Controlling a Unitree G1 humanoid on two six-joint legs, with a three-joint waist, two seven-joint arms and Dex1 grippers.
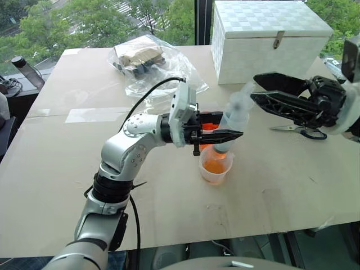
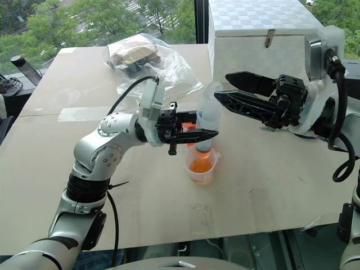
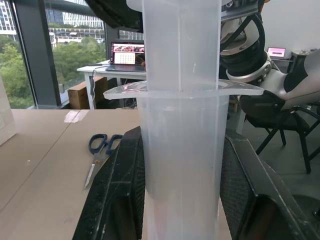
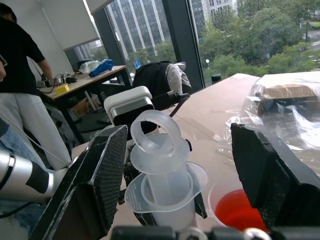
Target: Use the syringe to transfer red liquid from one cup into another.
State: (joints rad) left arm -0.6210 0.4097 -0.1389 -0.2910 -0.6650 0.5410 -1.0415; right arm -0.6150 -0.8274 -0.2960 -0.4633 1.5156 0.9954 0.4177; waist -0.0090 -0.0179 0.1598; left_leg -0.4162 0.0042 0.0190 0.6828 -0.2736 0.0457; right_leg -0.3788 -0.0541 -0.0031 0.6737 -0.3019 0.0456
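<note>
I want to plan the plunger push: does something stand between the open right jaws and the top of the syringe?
Nothing visible does. The right gripper stands open beside the plunger top of the syringe, held upright by the left gripper.

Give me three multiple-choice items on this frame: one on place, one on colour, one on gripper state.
1. Where is the syringe?
A. flat on the table
B. upright over the smaller cup
C. inside the white box

2. What colour is the liquid in the smaller cup?
A. orange-red
B. blue
C. green

3. How is the right gripper?
A. shut on the scissors
B. shut on the plunger
C. open beside the plunger top

Key: 1 B, the left gripper clamps its barrel above the cup; 2 A, the liquid shows orange-red; 3 C, its fingers stand apart.
</note>
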